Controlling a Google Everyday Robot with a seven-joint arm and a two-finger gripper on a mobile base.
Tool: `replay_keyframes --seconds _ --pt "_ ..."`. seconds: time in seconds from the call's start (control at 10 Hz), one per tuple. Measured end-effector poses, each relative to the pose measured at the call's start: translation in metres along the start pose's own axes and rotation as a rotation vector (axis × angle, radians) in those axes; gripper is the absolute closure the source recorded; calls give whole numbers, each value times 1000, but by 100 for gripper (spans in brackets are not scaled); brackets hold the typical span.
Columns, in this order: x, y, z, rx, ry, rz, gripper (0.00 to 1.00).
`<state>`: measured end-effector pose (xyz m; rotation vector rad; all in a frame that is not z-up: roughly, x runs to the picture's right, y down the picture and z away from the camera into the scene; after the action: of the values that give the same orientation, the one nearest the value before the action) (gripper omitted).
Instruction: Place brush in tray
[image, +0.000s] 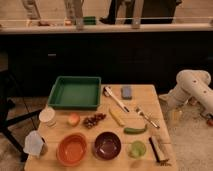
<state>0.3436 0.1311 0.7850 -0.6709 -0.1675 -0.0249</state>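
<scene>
Slender white brush (116, 98) lies diagonally on the table beside green tray (75, 92).

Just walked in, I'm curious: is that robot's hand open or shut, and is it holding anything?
Gripper: open, holding nothing, hanging beside the right edge of the table, away from the brush.

readable text: none | labels, brands, numbers: none | gripper (174, 114): just off the table's (146, 95) right edge

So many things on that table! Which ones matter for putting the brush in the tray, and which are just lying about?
For the job: long white brush, green tray, claw (open, empty, far right).

Just lying about: orange bowl, maroon bowl, fork, scrub brush, blue sponge, grapes.
</scene>
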Motion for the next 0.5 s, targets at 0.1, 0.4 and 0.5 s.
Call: replay_keyframes --seconds 0.1,0.4,0.5 --pt "0 0 0 0 0 0 0" --pt "0 0 0 0 0 0 0" --pt "0 0 -1 1 1 0 0"
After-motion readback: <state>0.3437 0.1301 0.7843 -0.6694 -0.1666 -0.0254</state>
